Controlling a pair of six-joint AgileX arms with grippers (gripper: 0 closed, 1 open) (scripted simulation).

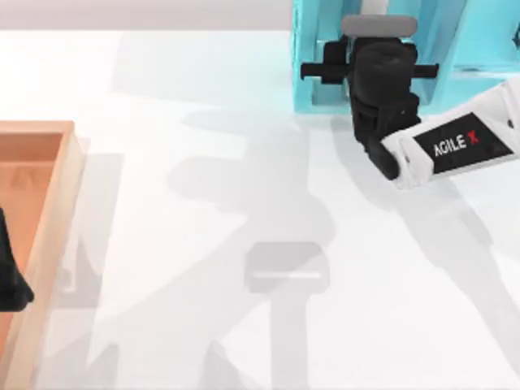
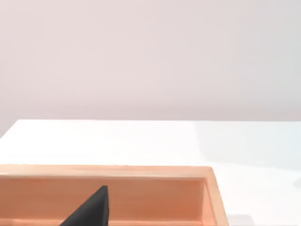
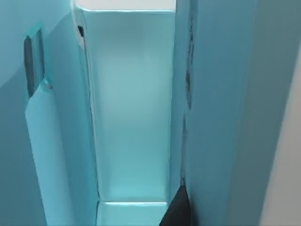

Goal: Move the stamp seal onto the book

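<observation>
My right arm is reaching to the far right of the table (image 1: 203, 122), with its hand (image 1: 372, 57) hanging over the light turquoise shelf unit (image 1: 313, 57); judging by that pose, it is probing a compartment, perhaps searching for the stamp seal; in the right wrist view a dark fingertip (image 3: 176, 212) is sitting against a turquoise wall (image 3: 221, 117) of a bare, narrow bay; whether this hand is wide or narrow I cannot tell, since the arm's own body is covering the fingers from above. My left arm is idling at the table's left edge over the wooden tray (image 1: 69, 162), its hand (image 1: 12, 280) cut off by the frame, so its spread cannot be told either. Neither the stamp seal nor the book can be made out anywhere; where they lie cannot be told.
</observation>
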